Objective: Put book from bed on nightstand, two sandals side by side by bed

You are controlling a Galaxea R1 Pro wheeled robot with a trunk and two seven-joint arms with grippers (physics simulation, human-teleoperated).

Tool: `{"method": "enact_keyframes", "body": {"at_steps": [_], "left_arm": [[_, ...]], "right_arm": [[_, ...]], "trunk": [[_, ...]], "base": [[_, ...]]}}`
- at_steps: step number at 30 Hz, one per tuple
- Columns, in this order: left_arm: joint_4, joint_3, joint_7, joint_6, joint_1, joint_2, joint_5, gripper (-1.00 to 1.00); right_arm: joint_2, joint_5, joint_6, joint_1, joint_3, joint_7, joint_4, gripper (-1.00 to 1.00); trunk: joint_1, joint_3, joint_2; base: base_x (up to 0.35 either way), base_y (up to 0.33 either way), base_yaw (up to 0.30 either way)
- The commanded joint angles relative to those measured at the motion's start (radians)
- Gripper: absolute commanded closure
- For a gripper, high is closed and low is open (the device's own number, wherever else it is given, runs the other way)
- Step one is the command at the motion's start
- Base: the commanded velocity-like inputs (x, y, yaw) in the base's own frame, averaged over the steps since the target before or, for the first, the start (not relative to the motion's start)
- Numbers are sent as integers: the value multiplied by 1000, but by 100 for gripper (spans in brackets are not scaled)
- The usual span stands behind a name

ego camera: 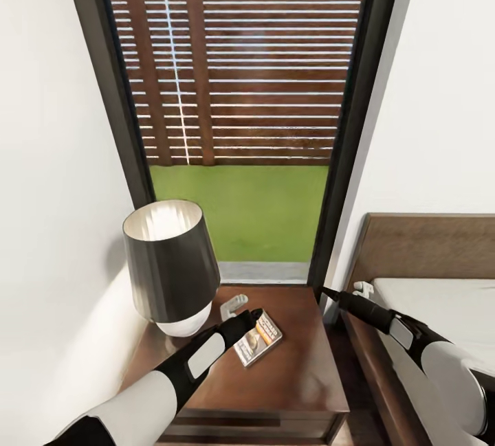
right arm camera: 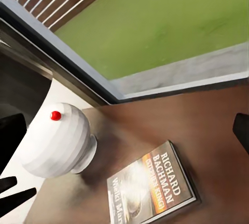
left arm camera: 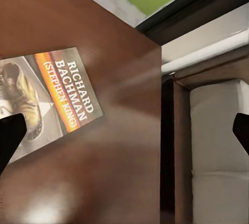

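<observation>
**A:** Beside the window, at far left, what stands on the nightstand (ego camera: 302, 377)?

**B:** A lamp (ego camera: 172, 264) with a dark shade and a white base. Just right of it the left gripper (ego camera: 253, 315) hangs low over the book (ego camera: 260, 339), which lies flat on the glossy top. In the left wrist view the fingertips (left arm camera: 10, 133) stand wide apart with nothing between them, so that gripper is spread and empty.

**A:** So the book is off the bed (ego camera: 440, 308)?

**B:** It looks so; that part seems done. No sandals are in sight here.

**A:** How would the book handle if it needed shifting?

**B:** I'd judge it light, thin and a bit floppy, with a slick cover on a slick counter. Lying flat, it offers little to pinch; best to take it by an edge, perhaps after sliding it past the rim.

**A:** And further right?

**B:** The right gripper (ego camera: 328, 293) reaches between nightstand and bed. Its wrist view shows dark tips at opposite edges, so it too stands parted, holding nothing.
</observation>
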Motion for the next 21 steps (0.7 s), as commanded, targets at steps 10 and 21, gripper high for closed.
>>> {"method": "enact_keyframes", "body": {"at_steps": [10,21], "left_arm": [[3,-76,94,-41,-1,0,6,-100],[61,-86,144,-110,-1,0,-1,-100]], "right_arm": [[-1,-10,6,0,4,-123,3,-100],[-1,-9,-15,0,4,-160,75,-100]], "trunk": [[-39,31,70],[-81,65,147]], "base": [[0,0,0],[0,0,0]]}}
